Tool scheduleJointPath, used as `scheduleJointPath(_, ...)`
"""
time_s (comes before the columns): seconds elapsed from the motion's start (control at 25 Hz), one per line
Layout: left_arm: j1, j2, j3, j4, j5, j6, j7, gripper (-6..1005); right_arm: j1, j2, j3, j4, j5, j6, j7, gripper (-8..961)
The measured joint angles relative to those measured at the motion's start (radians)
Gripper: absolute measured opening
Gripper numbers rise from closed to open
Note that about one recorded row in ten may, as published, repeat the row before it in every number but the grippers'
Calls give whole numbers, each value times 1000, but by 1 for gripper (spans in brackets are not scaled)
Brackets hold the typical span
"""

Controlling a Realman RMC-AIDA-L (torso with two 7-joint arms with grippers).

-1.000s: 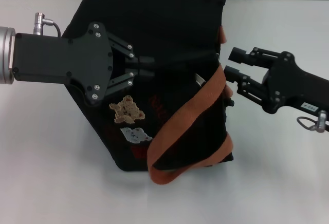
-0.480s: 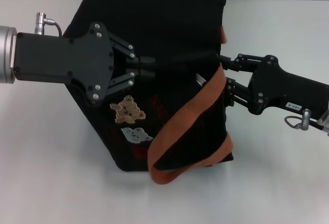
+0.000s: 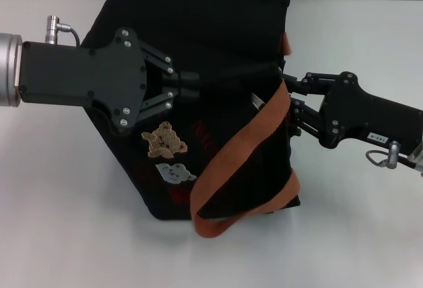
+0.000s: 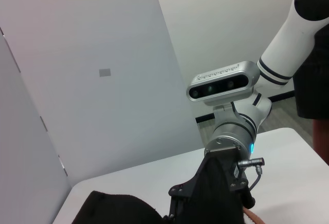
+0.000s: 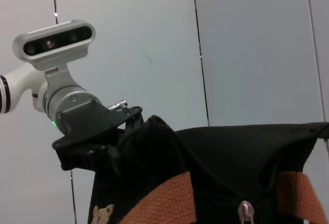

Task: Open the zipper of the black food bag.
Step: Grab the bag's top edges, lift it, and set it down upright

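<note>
Black food bag [image 3: 218, 57] lies on your counter [image 3: 59, 202]; zipper [image 5: 245, 211] seam runs front–back. Left end effector [image 3: 192, 86] pinches its fabric; right end effector [image 3: 287, 96] grip: cannot tell.

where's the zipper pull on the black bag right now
In the right wrist view the zipper pull hangs on the black food bag's top seam, between the two orange strap sections, just before the right pincer.

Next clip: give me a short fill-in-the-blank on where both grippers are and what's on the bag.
1. The left gripper is pinching the top of the black food bag from the robot's ____ side.
2. The right gripper sits at the bag's ____ edge.
3. The strap handle draped across the bag is ____ in colour.
4. The silvery zipper pull shows in the ____ wrist view.

Missing: left; right; orange-brown; right
</note>
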Motion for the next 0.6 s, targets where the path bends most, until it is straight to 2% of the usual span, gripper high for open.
scheduleJointPath(0.16,0,0,1,-6,0,-2,0,96,-2,0,3,-3,1,-2,0,245)
scheduleJointPath(0.36,-1,0,2,-12,0,-2,8,96,-4,0,10,-4,3,-3,0,139)
scheduleJointPath(0.6,-2,0,2,-21,0,-2,10,96,-8,0,11,-4,3,-10,0,106)
